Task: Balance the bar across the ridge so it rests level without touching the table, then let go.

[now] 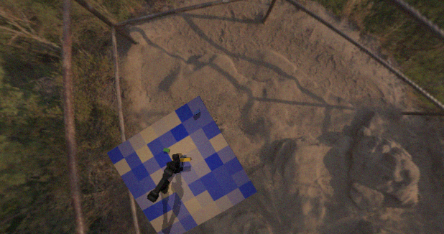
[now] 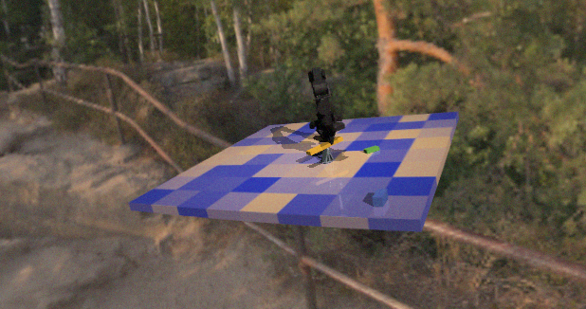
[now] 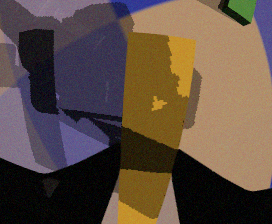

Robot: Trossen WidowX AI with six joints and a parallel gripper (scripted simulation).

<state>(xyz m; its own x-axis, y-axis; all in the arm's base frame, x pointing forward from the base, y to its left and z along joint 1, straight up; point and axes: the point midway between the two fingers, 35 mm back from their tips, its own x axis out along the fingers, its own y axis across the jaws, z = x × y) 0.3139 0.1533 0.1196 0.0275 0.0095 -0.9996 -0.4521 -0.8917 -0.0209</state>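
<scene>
A yellow bar (image 1: 186,159) (image 2: 323,147) (image 3: 153,116) is held near its middle between the fingers of my gripper (image 1: 178,161) (image 2: 327,136) (image 3: 147,163), which is shut on it. The bar lies right over a small grey-teal ridge (image 2: 327,157) near the middle of the checkered table (image 1: 223,185) (image 2: 284,202). I cannot tell whether the bar touches the ridge. In the exterior view the bar's left end looks slightly lower than its right end, and both ends are off the table. In the wrist view the ridge is mostly hidden under the bar.
A small green block (image 1: 166,150) (image 2: 372,149) lies on the table a short way from the ridge. A blue cube (image 1: 196,113) (image 2: 379,197) sits near a table corner. The table edges drop off to sand and railings.
</scene>
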